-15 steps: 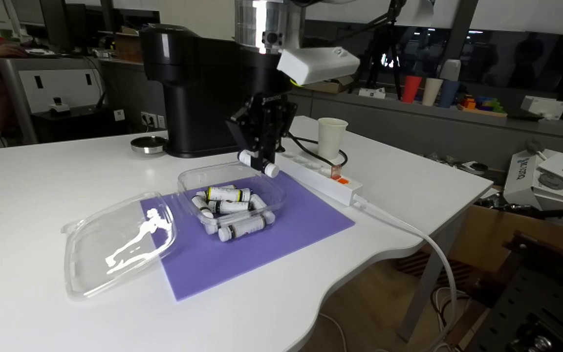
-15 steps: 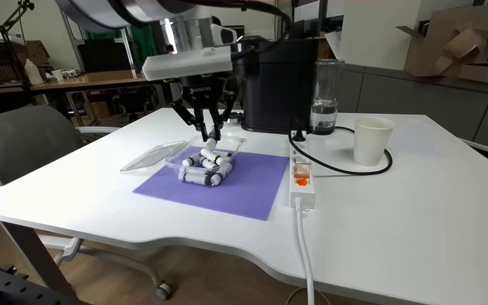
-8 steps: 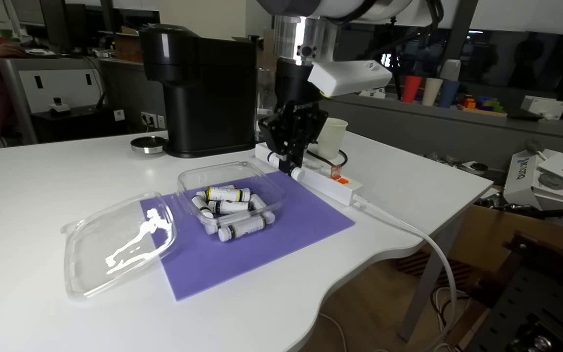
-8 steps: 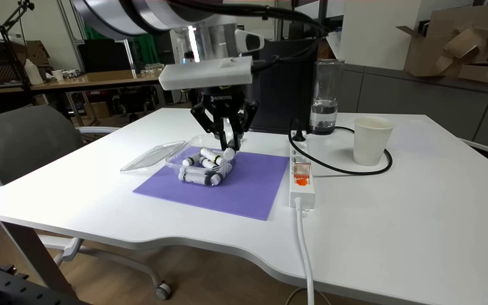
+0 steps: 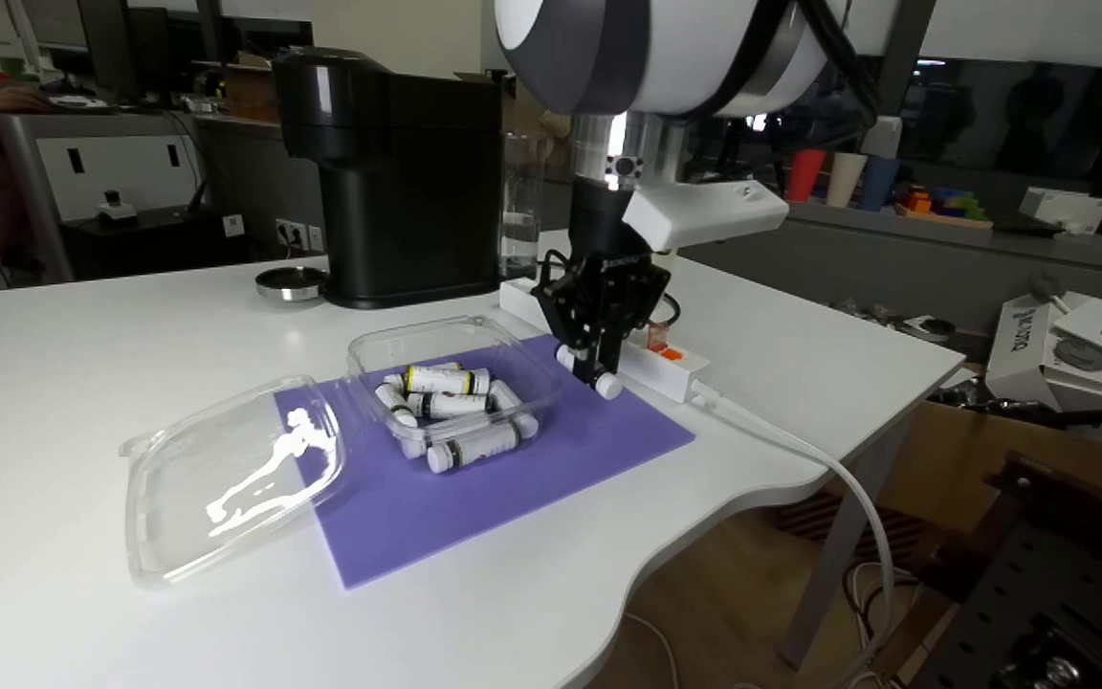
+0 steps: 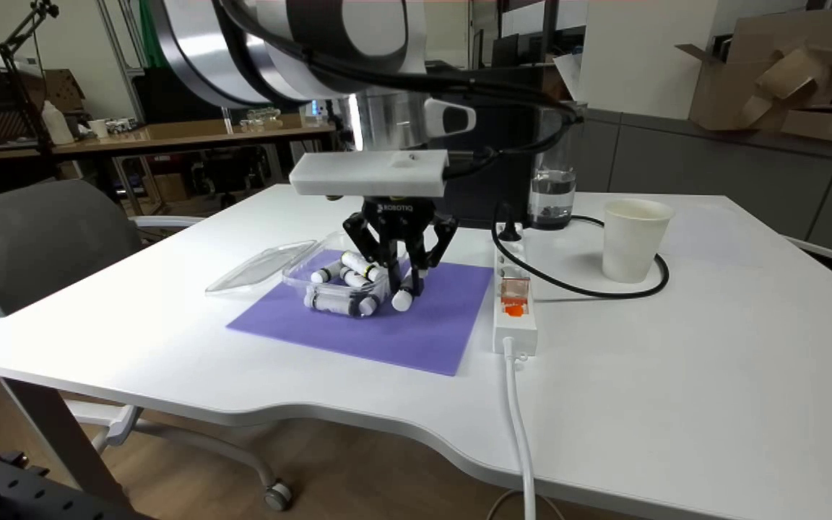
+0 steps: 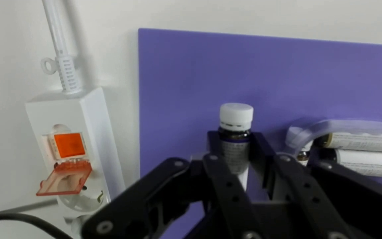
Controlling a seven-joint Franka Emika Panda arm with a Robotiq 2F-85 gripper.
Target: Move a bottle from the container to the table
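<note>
The bottle is a small white-capped vial (image 5: pixel 608 386) lying nearly flat, low over the purple mat (image 5: pixel 522 498) between the container and the power strip. My gripper (image 5: pixel 599 368) is shut on it, one pad on each side of the body; both also show in an exterior view, cap (image 6: pixel 402 300) and gripper (image 6: pixel 405 285). In the wrist view its cap (image 7: pixel 236 116) sticks out past the pads. I cannot tell whether it touches the mat. Several alike vials (image 5: pixel 451 407) lie in the clear container (image 6: pixel 289 277). The white table (image 5: pixel 82 383) surrounds the mat.
A clear lid (image 5: pixel 226 478) lies beside the container. A white power strip (image 6: pixel 516 328) with a cable runs along the mat's side. A paper cup (image 6: pixel 636 242) and a black coffee machine (image 5: pixel 398 191) stand further off. The table edge (image 6: pixel 279 412) curves.
My gripper has carried the vial from above the container towards the power strip side and down, close to the mat. The other vials, container and lid have not moved.
</note>
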